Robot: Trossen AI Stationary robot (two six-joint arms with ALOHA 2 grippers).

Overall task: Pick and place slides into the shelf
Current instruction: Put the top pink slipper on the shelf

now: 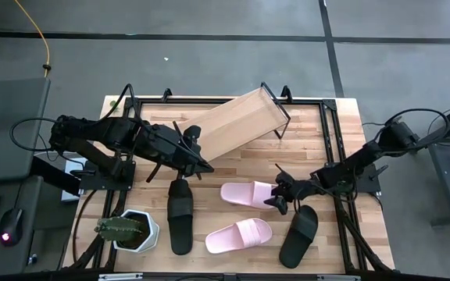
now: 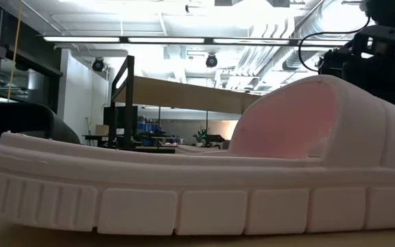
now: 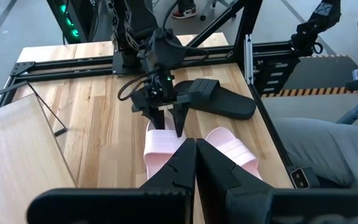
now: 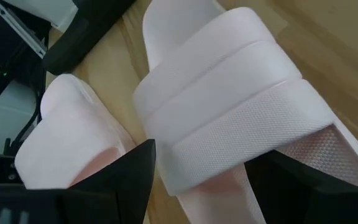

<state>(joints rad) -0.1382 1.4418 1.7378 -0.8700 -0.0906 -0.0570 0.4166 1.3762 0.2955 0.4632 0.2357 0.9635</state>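
The right gripper (image 1: 278,195) is seen with its fingers spread wide on either side of the strap end of a pink slide (image 1: 248,192), one dark finger (image 4: 114,177) down beside the strap and the other under its far edge; nothing is yet clamped or lifted. The left gripper (image 1: 201,165) is held with its fingers pressed together and empty, above the table (image 1: 342,140) just beside the near edge of the shelf (image 1: 237,125). The shelf lies skewed at the back of the table, and no footwear is seen on it. All four slides are left on the tabletop: the second pink slide (image 1: 239,235), a black slide (image 1: 180,215) near a potted cactus (image 1: 123,228), and another black slide (image 1: 299,236) on the right. The job is judged barely begun, with the first pick not yet made.
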